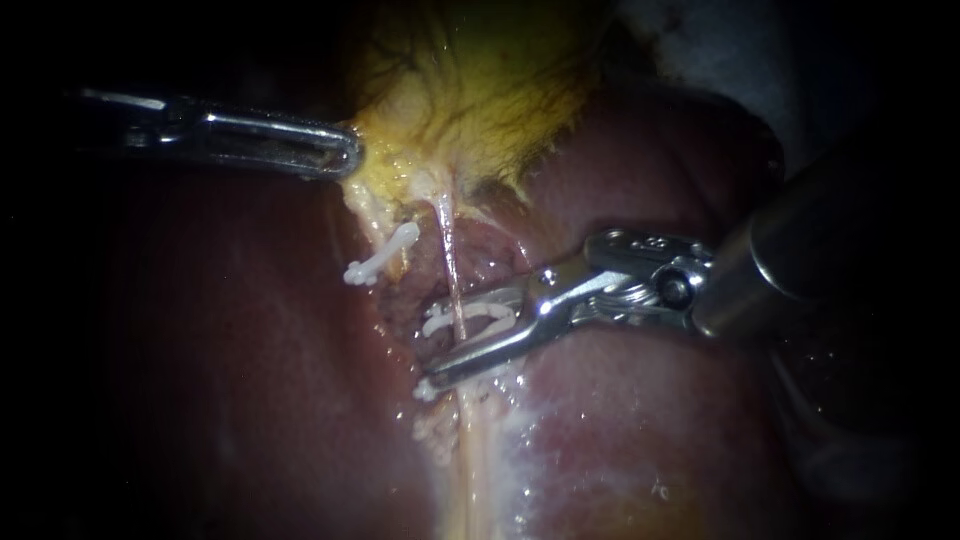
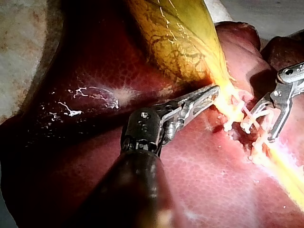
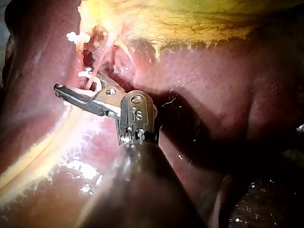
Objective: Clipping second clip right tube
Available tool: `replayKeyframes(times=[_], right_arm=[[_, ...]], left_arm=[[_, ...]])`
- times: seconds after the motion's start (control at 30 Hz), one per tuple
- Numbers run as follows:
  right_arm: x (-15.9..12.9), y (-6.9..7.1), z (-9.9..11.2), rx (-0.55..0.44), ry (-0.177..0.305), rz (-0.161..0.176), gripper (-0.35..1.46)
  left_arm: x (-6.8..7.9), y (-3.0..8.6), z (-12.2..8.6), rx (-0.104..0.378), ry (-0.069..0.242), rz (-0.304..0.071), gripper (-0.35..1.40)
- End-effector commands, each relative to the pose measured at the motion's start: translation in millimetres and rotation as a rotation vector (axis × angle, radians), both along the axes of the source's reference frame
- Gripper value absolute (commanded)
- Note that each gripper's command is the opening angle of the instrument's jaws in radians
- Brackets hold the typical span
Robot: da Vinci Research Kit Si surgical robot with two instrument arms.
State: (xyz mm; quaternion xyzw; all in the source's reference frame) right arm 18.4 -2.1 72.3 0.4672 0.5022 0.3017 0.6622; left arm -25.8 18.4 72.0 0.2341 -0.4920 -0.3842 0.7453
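Nearest the endoscope, the thick dark shaft of the right instrument [image 1: 436,346] comes in from the right over the red liver [image 1: 650,430]. Its pincer is spread: a plain gap shows between the two metal jaws, and they straddle the right tube [image 1: 447,250]. This tube is a thin pale strand that runs down from the gallbladder, crosses between the jaws and joins a pale yellowish band on the liver.

A white clip [image 1: 470,318] sits across the right tube inside the spread pincer. It lies just under the upper jaw and along the lower jaw. At the tip of the lower jaw there is a small white piece [image 1: 428,390], the end of this clip.

A little farther back and to the left of the tube, a left clip [image 1: 382,258], also white, lies tilted against the yellow fringe of tissue.

Farther still, the left instrument [image 1: 350,152] reaches in from the left. Its pincer is pressed together and pinches the edge of the gallbladder [image 1: 470,90], whose yellow, veined wall rises behind everything else. The left wrist view shows the same grip at the gallbladder's narrow end.
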Motion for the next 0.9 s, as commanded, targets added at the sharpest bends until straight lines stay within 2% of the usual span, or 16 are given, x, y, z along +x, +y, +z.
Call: replayKeyframes(times=[0.03,0.2,0.43,0.63,0.9], right_arm=[[0.0,-0.1,-0.4,0.002,0.012,-0.002,0.51],[0.2,-0.5,-1.9,0.021,0.052,0.007,0.50],[0.3,-0.1,-3.3,0.037,0.062,0.012,0.41],[-0.2,-0.1,-3.3,0.078,0.053,0.012,0.07],[-0.2,-0.2,-3.4,0.134,0.034,0.012,-0.26]], left_arm=[[0.0,0.0,0.0,0.000,0.000,0.000,-0.35],[0.0,0.0,0.0,0.000,0.000,0.000,-0.35],[0.0,0.0,0.0,0.000,0.000,0.000,-0.35],[0.0,0.0,0.0,0.000,0.000,0.000,-0.35],[0.0,0.0,0.0,0.000,0.000,0.000,-0.35]])
